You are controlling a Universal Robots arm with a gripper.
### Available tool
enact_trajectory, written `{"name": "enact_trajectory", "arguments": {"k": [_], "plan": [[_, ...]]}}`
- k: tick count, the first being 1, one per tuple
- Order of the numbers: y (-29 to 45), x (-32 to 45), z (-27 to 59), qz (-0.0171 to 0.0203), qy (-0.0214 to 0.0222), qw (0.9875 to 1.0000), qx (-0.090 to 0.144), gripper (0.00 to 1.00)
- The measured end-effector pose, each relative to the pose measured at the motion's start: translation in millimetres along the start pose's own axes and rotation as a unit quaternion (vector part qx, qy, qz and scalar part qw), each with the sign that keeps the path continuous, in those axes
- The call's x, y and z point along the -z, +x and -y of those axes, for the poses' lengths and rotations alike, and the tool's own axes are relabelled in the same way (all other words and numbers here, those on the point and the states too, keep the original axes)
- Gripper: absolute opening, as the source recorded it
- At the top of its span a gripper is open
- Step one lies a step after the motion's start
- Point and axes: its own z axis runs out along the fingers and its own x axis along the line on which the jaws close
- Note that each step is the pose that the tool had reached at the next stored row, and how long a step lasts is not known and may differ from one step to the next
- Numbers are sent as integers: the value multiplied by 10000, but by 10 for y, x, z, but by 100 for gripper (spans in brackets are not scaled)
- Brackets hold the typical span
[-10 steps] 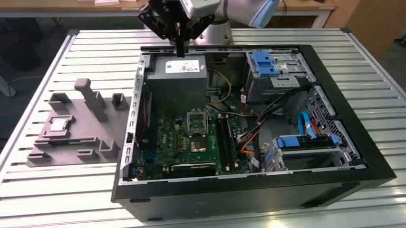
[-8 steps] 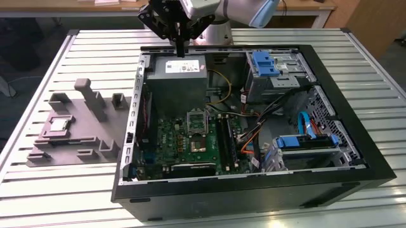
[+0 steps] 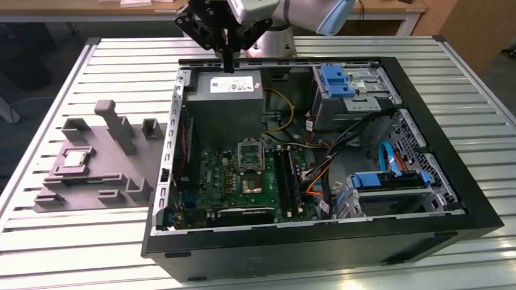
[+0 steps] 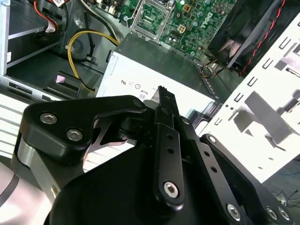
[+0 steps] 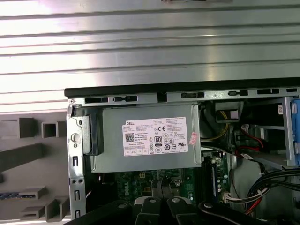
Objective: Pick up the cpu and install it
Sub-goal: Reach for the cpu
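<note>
Above the grey power supply (image 3: 236, 90) in the open computer case (image 3: 451, 199), the jaws hang shut and empty. The cpu (image 3: 75, 158) sits in the holder (image 3: 96, 181) on the desk (image 3: 57, 248), well off to the exterior view's left. To my eye, picking it up wants open jaws lowered squarely over its edges.

One arm (image 3: 303, 15) is noted at the top of the exterior view, its pale grey wrist segments bent over. The black gripper (image 3: 229, 60) is hung beneath them and pointed straight down. The jaws are seen closed, tips meeting, with nothing gripped between them. In the second wrist view the gripper (image 4: 161, 96) is viewed along its length, with bolted black linkage plates narrowing to a single tip. In the first wrist view the gripper (image 5: 158, 187) is recorded with tips side by side.
</note>
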Motion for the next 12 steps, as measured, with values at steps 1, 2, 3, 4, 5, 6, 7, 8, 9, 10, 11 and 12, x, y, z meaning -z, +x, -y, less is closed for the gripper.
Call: {"name": "enact_trajectory", "arguments": {"k": [1, 2, 3, 4, 5, 6, 7, 8, 9, 10, 11, 12], "plan": [[2, 0, 0, 0, 0, 10000, 1, 11], [11, 0, 1, 0, 0, 10000, 1, 11], [12, 0, 1, 0, 0, 10000, 1, 11], [12, 0, 1, 0, 0, 10000, 1, 11], [12, 0, 1, 0, 0, 10000, 1, 11], [12, 0, 1, 0, 0, 10000, 0, 11], [12, 0, 1, 0, 0, 10000, 0, 11], [12, 0, 1, 0, 0, 10000, 1, 11], [13, 0, 1, 0, 0, 10000, 0, 11], [15, 0, 1, 0, 0, 10000, 1, 11], [27, -4, 2, 0, 0, 10000, 0, 11], [27, -4, 2, 0, 0, 10000, 0, 11]]}}
